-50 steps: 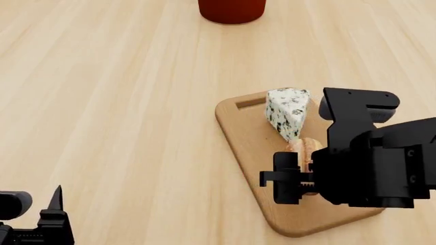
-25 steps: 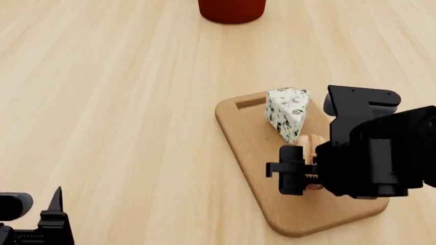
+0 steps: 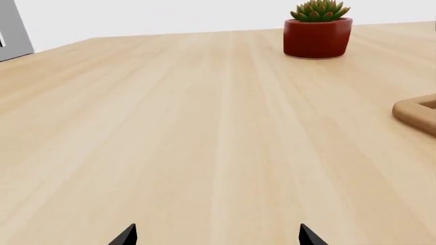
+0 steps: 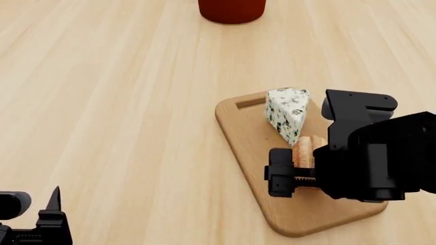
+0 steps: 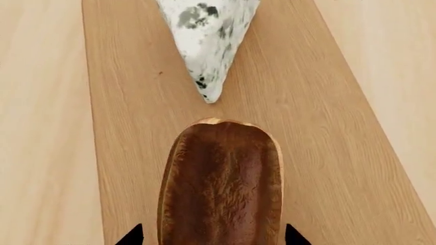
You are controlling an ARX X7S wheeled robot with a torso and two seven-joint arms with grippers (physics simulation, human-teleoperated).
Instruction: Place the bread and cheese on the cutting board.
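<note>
The cutting board lies on the table right of centre, slot handle at its far end. The cheese rests on its far half. The bread lies on the board just nearer than the cheese, mostly hidden by my right arm. My right gripper is over the bread. In the right wrist view the bread lies between the tips of the right gripper, with narrow gaps at both sides, pointing at the cheese. My left gripper is open and empty at the near left.
A red pot stands at the far edge of the head view. In the left wrist view it holds a green succulent, and a corner of the cutting board shows. Light wooden tabletop surrounds the board.
My right gripper has shifted slightly over the bread, away and then back to the left. The bread and cheese stay on the board. The left arm has barely moved.
</note>
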